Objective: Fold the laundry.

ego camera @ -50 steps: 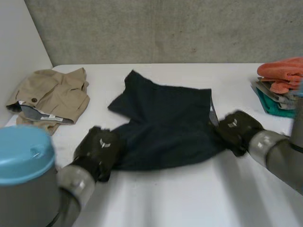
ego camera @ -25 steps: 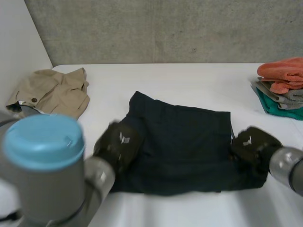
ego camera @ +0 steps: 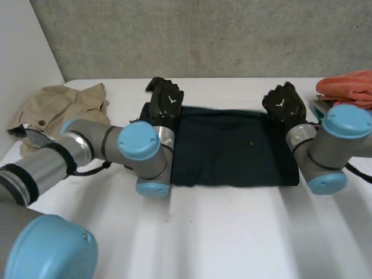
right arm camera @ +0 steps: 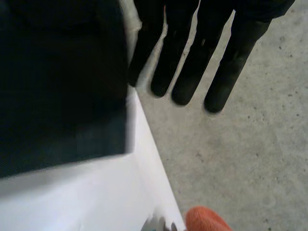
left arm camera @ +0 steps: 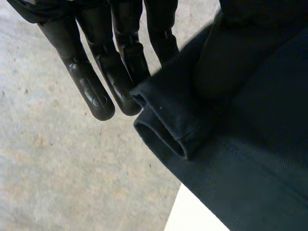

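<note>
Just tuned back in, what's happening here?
Both arms are working the dark garment, which lies folded into a rectangle on the white table. The left robot hand is at its far left corner, the right robot hand at its far right corner with fingers straight, beside the cloth. A tan garment and a folded stack wait at the sides.

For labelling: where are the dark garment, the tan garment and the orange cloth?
dark garment [ego camera: 232, 156], head view, its flat middle.
tan garment [ego camera: 67, 113], head view, its middle.
orange cloth [ego camera: 347, 87], head view, its upper fold.

Soft even lighting, white table [ego camera: 232, 232] bright, dark cloth [ego camera: 232, 151] almost featureless
</note>
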Tool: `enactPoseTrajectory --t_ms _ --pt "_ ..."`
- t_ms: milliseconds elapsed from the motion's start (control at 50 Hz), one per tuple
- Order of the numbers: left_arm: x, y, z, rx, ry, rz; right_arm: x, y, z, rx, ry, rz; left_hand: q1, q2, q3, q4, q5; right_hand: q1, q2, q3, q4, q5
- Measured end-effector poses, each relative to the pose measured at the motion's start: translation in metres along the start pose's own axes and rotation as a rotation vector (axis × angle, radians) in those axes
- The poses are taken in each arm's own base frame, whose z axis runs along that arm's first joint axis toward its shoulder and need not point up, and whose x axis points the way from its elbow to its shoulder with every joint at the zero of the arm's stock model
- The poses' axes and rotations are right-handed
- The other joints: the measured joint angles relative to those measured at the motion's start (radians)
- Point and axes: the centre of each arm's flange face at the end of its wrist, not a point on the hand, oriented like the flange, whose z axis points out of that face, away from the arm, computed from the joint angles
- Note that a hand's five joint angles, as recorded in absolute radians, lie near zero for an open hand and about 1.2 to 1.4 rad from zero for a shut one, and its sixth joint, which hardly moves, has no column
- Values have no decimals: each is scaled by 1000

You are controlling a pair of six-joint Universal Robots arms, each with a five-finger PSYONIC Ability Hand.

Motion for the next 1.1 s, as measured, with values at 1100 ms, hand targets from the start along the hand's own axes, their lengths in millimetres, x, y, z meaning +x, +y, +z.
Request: enactPoseTrajectory --t_ms 1100 --pt "-114 -53 -118 -123 144 -582 47 -18 -81 -192 -61 -108 -812 -818 -812 -822 -797 334 346 351 361 319"
